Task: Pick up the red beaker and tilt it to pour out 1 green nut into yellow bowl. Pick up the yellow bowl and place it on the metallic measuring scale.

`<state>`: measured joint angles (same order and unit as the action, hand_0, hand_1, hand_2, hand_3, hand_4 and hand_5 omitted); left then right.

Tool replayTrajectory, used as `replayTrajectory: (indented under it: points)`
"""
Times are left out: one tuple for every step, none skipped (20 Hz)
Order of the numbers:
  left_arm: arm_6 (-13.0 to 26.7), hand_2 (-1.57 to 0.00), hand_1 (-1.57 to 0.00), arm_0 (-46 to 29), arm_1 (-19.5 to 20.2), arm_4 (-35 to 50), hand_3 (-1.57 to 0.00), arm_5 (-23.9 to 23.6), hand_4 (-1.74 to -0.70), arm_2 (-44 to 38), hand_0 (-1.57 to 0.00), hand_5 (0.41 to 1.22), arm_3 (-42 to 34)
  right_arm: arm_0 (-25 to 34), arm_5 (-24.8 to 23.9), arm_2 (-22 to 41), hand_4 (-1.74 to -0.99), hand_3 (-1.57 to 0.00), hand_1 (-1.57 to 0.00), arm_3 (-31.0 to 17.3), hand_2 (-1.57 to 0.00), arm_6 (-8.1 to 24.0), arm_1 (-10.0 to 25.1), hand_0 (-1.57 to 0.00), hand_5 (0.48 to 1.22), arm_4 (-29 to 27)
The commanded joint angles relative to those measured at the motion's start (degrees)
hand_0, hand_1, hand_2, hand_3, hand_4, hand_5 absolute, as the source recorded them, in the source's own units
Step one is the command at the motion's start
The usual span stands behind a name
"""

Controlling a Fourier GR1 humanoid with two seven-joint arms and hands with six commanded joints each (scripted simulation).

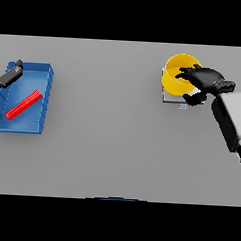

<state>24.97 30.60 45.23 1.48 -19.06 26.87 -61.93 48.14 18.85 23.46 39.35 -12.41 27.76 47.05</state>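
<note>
The yellow bowl (176, 78) stands on the metallic scale (172, 99) at the far right of the table. My right hand (207, 79) is at the bowl's right side. Its fingers reach fairly straight over the rim, and the thumb lies just below the bowl's wall, over the scale's edge. The hand looks open. The red beaker (24, 105) lies on its side in the blue tray (43, 96) at the far left. My left hand (9, 75) hovers over the tray's upper left corner with straight fingers, apart from the beaker. No green nut shows.
The grey table (107, 122) stretches wide between the tray and the scale. My right forearm (230, 121) slants in from the right edge toward the bowl.
</note>
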Motion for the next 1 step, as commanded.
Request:
replayTrajectory:
  points:
    - [0.61, 0.00, 0.00, 0.49, 0.00, 0.13, 0.00, 0.16, -0.73, -0.15, 0.00, 0.665, 0.27, 0.28, 0.72, -0.13, -1.478, -0.15, -0.02, 0.32, -0.03, 0.46, 0.00, -0.02, 0.738, -0.24]
